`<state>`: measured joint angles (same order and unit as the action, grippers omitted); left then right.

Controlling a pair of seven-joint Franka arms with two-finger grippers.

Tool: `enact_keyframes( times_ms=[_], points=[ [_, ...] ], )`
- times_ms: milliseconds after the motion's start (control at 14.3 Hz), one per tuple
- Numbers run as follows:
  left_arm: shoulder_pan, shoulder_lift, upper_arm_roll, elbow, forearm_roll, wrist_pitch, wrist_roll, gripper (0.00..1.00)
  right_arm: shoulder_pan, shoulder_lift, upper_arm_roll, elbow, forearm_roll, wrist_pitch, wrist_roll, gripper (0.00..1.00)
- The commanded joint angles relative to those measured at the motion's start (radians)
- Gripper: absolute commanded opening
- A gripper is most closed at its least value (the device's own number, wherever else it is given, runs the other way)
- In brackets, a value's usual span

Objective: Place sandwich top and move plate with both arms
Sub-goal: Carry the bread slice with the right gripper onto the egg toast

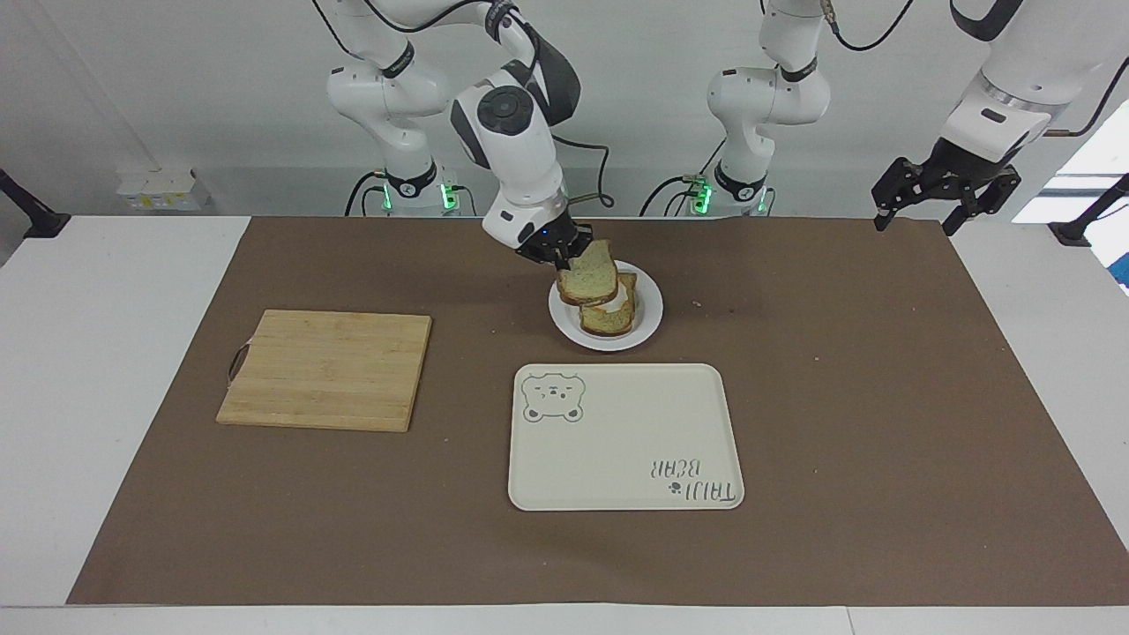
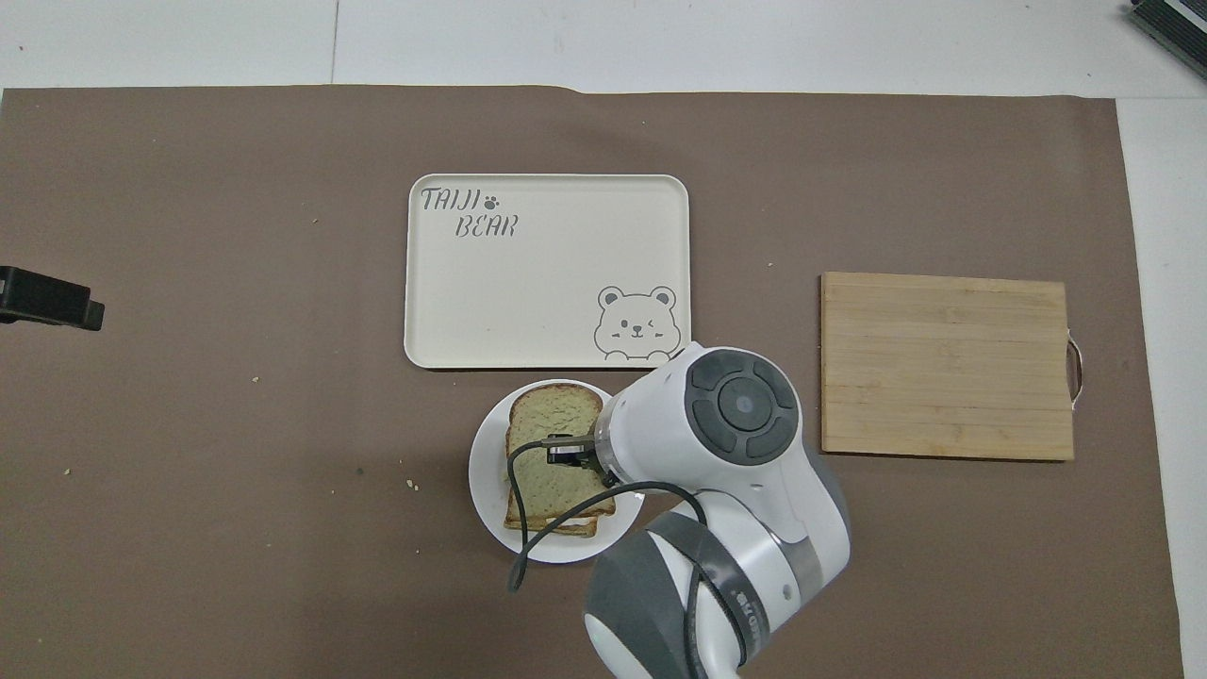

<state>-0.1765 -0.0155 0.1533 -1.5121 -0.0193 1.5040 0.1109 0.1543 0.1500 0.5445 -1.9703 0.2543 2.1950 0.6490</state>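
Brown paper covers most of the white table point(image 1: 106, 370), with a pale wall at the robots' end.

Nearest the robots, the right gripper point(image 1: 558, 254) hangs over the plate point(image 1: 651, 309), its fingers pinching one edge of the sandwich top point(image 1: 589, 275). That slice of pale, speckled bread with a brown crust is held in the air, tilted, above the lower slice point(image 1: 609, 319), and a bit of egg white point(image 1: 619, 301) shows between the two. From overhead, the raised slice covers nearly all of the food on the plate. The plate itself sits on the paper midway along the table, just beside the edge of the tray that faces the robots.

The left gripper point(image 1: 945, 201) waits up in the air over the corner of the paper at the left arm's end of the table, its fingers spread with nothing between them.

Farther from the robots than the plate lies the cream tray point(image 1: 617, 441). It bears a drawing of a winking bear point(image 2: 635, 323) in the corner closest to the plate, and the words "TAIJI BEAR" point(image 2: 469, 213) with a small paw print in the corner diagonally across from it.

A wooden cutting board point(image 1: 326, 369) with a small handle on one short edge lies toward the right arm's end of the table, well apart from the tray.
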Motion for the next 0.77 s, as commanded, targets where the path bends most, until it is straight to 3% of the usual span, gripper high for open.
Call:
enact_keyframes(
  times_ms=[0,701],
  points=[
    [0.0,-0.006,0.002,0.004,0.01,-0.013,0.01,1.0,0.01,0.017,0.0,-0.013,0.026,0.025,0.049,0.0],
    [0.0,-0.006,0.002,0.004,0.01,-0.013,0.01,1.0,0.033,0.032,-0.002,-0.102,0.011,0.042,-0.008,0.0]
  ],
)
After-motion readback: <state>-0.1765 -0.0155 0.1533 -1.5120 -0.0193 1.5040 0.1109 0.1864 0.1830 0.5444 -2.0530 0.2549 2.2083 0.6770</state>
